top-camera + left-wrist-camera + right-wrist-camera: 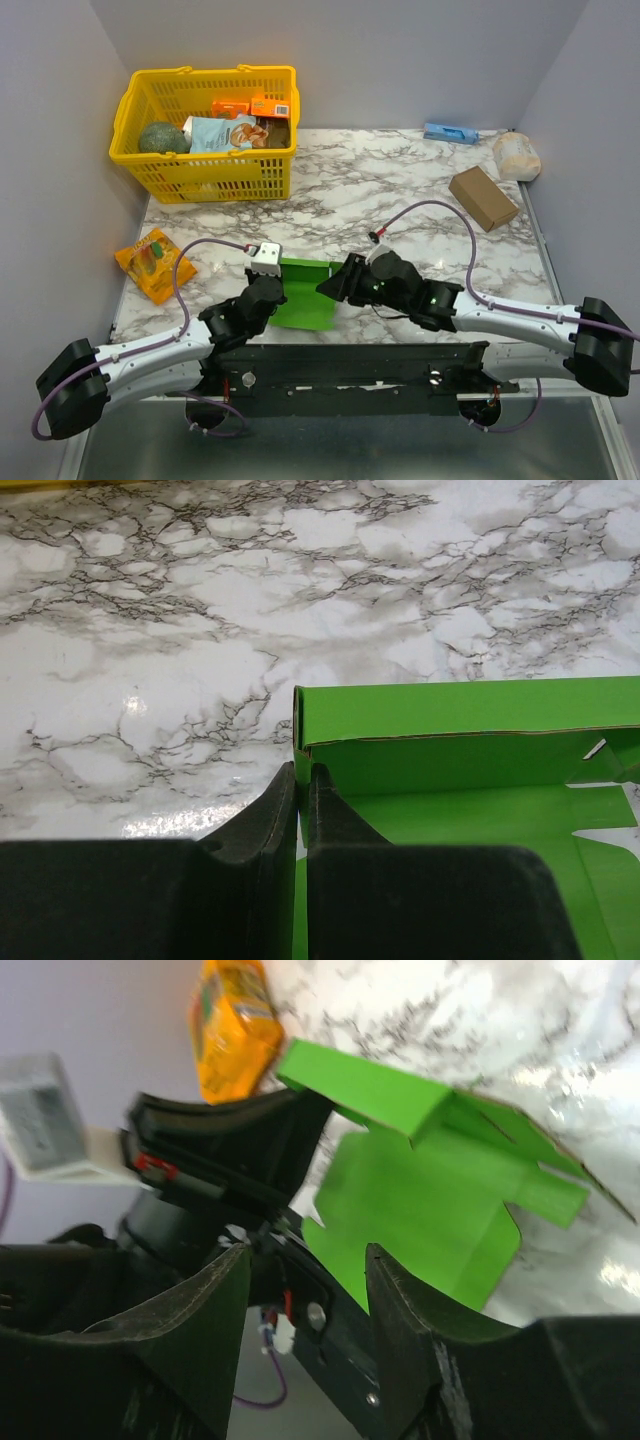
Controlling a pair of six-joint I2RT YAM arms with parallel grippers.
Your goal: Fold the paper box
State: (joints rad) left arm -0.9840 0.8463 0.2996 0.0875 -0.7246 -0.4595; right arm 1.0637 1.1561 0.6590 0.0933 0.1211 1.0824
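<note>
The paper box (308, 296) is a bright green creased card lying partly folded on the marble table near the front edge, between both arms. My left gripper (272, 296) is shut on its left edge. In the left wrist view the fingers (275, 815) pinch the upright side wall of the paper box (470, 770), whose back wall stands raised. My right gripper (330, 283) hovers at the box's right side. In the right wrist view the right gripper (308, 1255) stands open with nothing between its fingers, and the paper box (420, 1200) lies just beyond them.
A yellow basket (200, 178) with groceries stands at the back left. An orange packet (153, 262) lies left of the left arm. A brown cardboard box (483, 197), a white bag (516, 156) and a blue packet (450, 132) sit at the back right.
</note>
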